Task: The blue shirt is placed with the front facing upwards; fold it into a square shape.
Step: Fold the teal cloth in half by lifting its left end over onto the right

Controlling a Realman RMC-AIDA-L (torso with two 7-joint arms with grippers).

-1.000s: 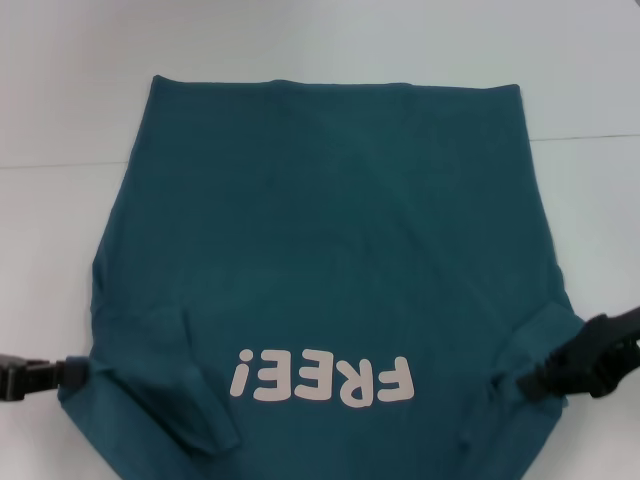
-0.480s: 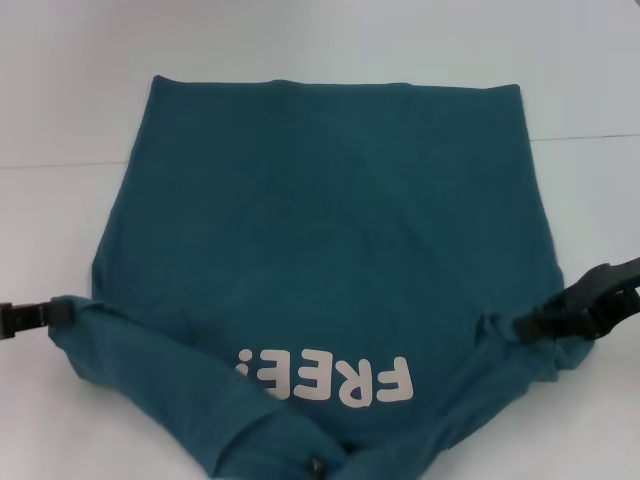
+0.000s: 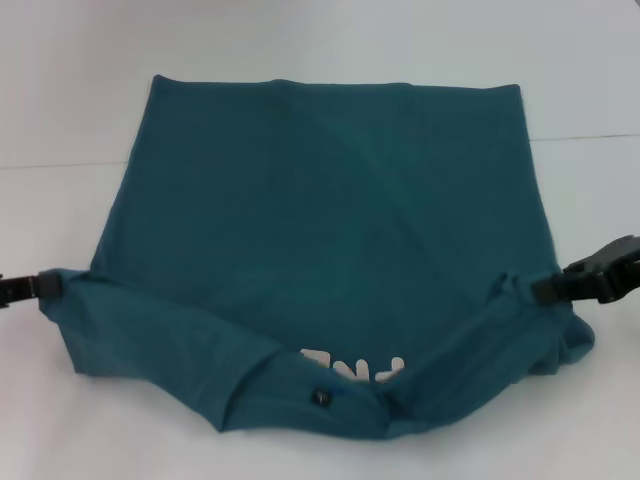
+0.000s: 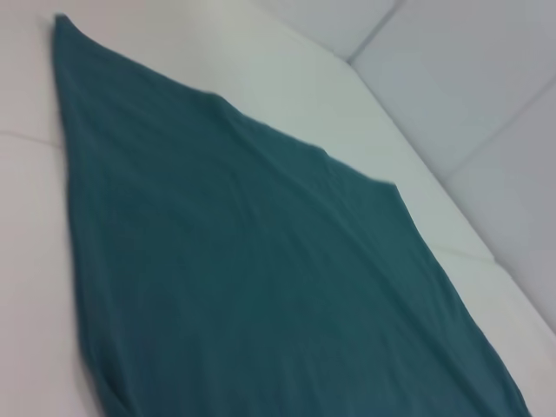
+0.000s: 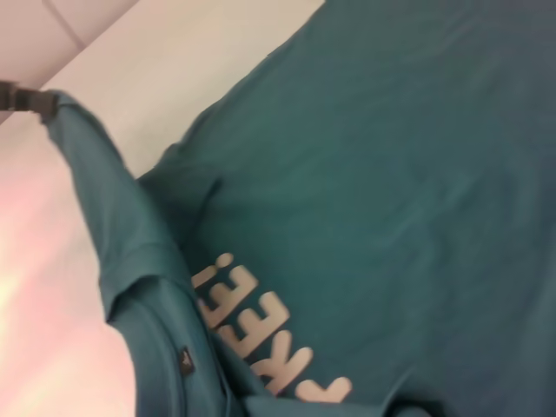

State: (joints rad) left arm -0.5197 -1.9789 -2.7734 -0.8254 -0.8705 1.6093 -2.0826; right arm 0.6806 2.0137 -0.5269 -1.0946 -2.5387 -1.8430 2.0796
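At nine and three o'clock, the left gripper (image 3: 40, 288) and right gripper (image 3: 545, 289) pinched the blue shirt (image 3: 330, 230) on the desk (image 3: 60, 120), collar end raised (first fold barely begun, squaring left).

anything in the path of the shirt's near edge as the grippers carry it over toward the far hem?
Nothing visible. The left gripper and right gripper each hold a side of the dark teal-blue cotton T-shirt, near edge lifted. Ahead lies only the shirt's own flat body on the white table.
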